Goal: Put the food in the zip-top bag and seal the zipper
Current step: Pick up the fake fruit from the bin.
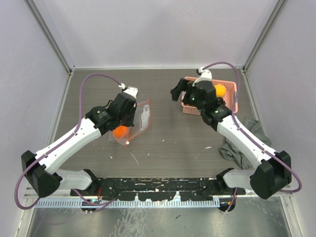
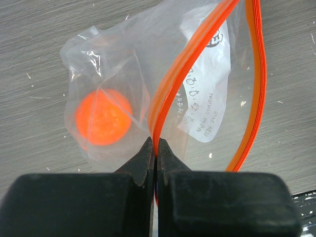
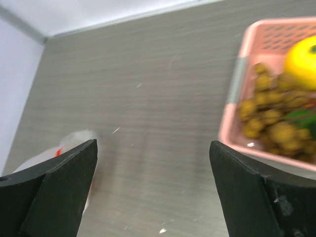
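One orange fruit (image 2: 102, 117) in zip-top bag (image 2: 123, 54) at nine o'clock, zipper (image 2: 187, 64) pinched by left gripper (image 2: 156, 144); right gripper (image 3: 153, 145) spread near pink basket (image 3: 232, 98).

The left arm (image 1: 74, 140) extends forward and inward. The left end effector (image 2: 156, 144) is closed, both fingers pinching the zipper (image 2: 190, 58) of the zip-top bag (image 2: 118, 54). The right arm (image 1: 242, 140) reaches forward, right of the bag and well apart from it. The right end effector (image 3: 153, 144) has its jaws spread wide, gripping nothing.
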`<action>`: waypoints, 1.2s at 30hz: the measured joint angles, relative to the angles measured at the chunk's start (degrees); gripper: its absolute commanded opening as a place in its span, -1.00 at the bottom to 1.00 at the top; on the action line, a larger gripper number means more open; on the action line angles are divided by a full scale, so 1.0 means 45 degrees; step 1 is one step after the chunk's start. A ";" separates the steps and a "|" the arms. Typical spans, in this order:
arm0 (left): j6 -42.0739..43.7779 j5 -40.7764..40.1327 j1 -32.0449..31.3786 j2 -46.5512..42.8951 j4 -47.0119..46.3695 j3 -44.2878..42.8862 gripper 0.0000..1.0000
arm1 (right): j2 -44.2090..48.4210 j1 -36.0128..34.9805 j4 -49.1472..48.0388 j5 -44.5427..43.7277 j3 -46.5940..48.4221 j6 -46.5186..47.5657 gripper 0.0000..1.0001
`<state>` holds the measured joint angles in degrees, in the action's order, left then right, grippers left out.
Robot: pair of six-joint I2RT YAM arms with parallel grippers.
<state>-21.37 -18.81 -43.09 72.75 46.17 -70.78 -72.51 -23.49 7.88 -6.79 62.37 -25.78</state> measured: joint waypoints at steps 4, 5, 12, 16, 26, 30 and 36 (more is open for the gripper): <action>0.0005 -0.0121 0.0000 0.0000 0.0083 0.0000 -1.00 | -0.0500 0.1462 0.0219 -0.0204 0.0631 0.0539 1.00; 0.0005 -0.0136 0.0000 0.0000 0.0107 0.0000 -1.00 | -0.0709 0.1783 0.0238 -0.0296 0.0753 0.0656 1.00; 0.0092 -0.0219 0.0000 0.0000 0.0253 0.0000 -1.00 | -0.2453 0.3789 0.0223 -0.1073 0.1054 0.0806 1.00; 0.0262 -0.0267 0.0000 0.0000 0.0277 0.0000 -1.00 | -0.3356 0.4794 0.0000 -0.1554 0.1098 0.0651 0.99; 0.0350 -0.0219 0.0000 0.0000 0.0272 0.0000 -1.00 | -0.5960 0.5688 -0.1039 -0.2317 0.1982 0.0253 0.99; 0.0418 -0.0204 0.0000 0.0005 0.0272 0.0000 -1.00 | -0.6989 0.5688 -0.1239 -0.2477 0.2429 0.0078 0.99; 0.0588 -0.0175 0.0000 0.0005 0.0267 0.0000 -1.00 | -0.8369 0.5761 -0.1520 -0.2516 0.2866 -0.0214 0.99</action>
<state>-18.72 -19.59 -43.09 72.77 47.37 -70.78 -110.17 2.44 1.04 -18.11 75.26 -26.74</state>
